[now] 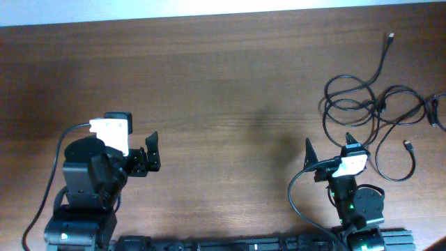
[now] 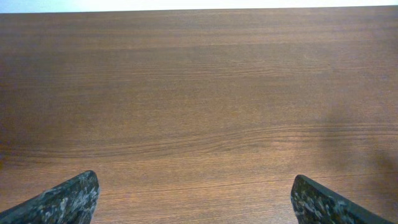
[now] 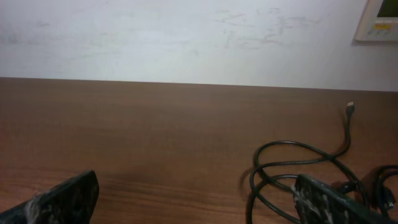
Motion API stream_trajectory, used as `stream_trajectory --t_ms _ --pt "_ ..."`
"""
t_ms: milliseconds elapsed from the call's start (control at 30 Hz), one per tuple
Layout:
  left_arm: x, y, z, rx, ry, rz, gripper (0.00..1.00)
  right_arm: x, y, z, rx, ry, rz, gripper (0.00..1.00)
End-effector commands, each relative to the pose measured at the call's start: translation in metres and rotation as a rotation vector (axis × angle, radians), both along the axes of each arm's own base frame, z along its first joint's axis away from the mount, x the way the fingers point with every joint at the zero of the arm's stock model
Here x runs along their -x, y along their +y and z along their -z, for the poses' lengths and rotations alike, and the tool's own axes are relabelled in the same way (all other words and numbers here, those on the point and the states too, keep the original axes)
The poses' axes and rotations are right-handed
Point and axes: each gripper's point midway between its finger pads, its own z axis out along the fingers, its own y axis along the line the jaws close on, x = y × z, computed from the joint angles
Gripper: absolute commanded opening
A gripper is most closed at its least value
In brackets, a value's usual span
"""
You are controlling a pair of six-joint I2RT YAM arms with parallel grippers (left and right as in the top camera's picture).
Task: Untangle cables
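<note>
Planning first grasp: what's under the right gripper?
Mostly bare table shows between the fingers of the open right gripper. The cables loop under the finger on the wrist view's right, which hides how they cross there.

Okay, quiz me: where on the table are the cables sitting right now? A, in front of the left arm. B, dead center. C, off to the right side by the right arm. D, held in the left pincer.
C: the cables lie in loose loops on the table's right side, just beyond the open right pincer; the left pincer faces only bare wood.
</note>
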Motion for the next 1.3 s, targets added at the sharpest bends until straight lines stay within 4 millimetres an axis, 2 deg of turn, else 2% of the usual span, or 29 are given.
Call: stream_trajectory --t_ms 0,1033,1267 --pt "0.0 0.002 0.002 -0.01 0.001 -0.008 0.99 0.0 0.0 0.002 -0.007 0.003 0.003 0.99" --pt "0.004 0.003 0.002 -0.01 -0.008 -0.009 0.99 0.0 0.0 0.002 -0.007 0.003 0.003 0.99" --pt "0.014 0.01 0.024 0.0 -0.137 -0.035 0.99 0.0 0.0 0.002 -0.007 0.003 0.002 0.99"
